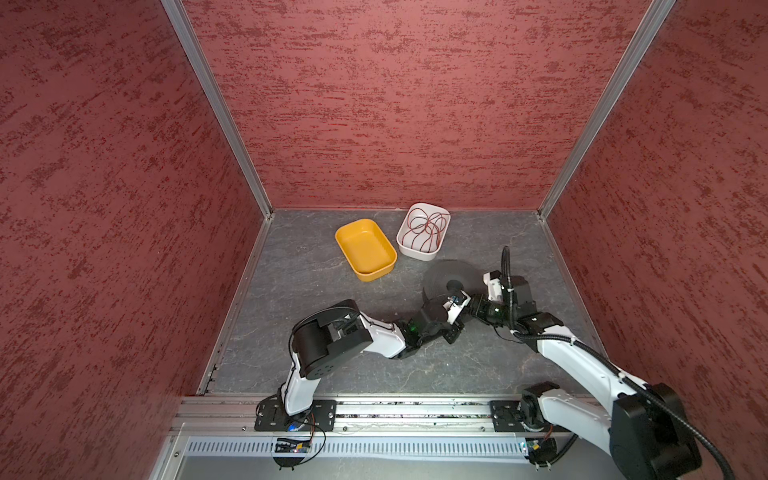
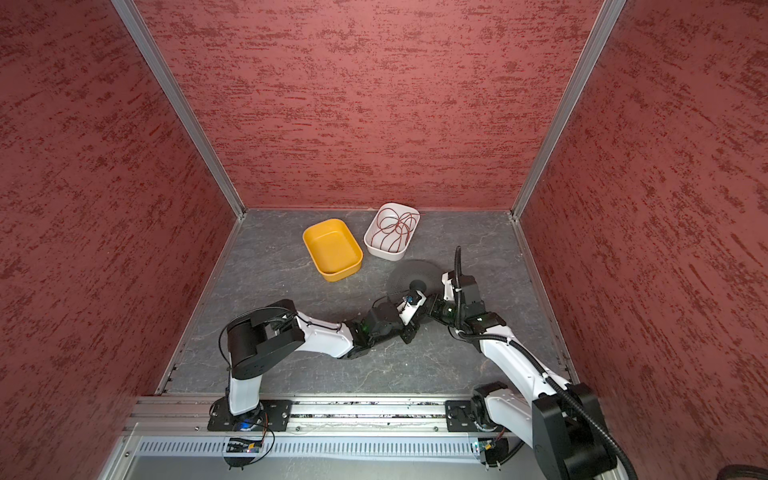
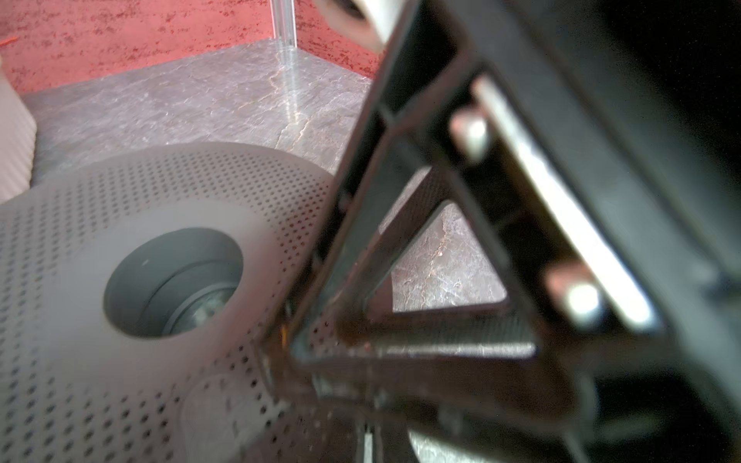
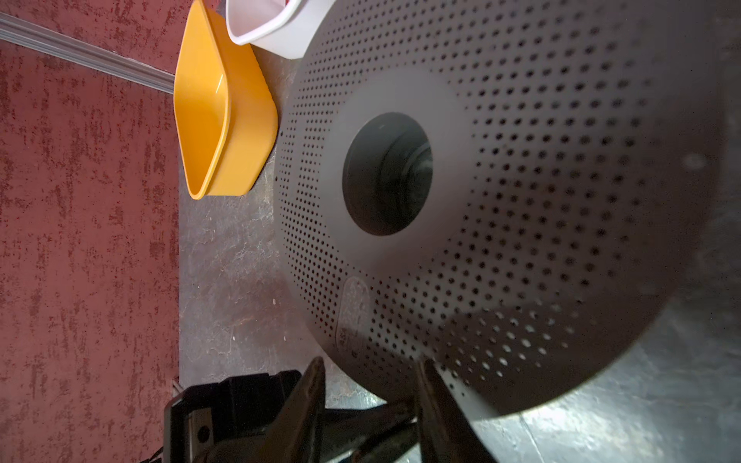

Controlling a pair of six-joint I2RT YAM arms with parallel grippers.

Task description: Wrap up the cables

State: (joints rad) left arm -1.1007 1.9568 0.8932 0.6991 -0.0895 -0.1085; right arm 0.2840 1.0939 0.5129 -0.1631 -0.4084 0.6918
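Cables lie loosely tangled in the white tray at the back edge of the worktop, well apart from your left gripper, closed tight at the near rim of the perforated grey disc (hold not discernible), and your right gripper, jaws part open at that same rim.

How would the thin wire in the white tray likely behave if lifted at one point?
Probably floppy: the wire lies in loose, overlapping loops inside the white tray, so it would likely sag and trail. Being so thin, it is probably very light. The crossed loops may snag, coming up as a tangle.
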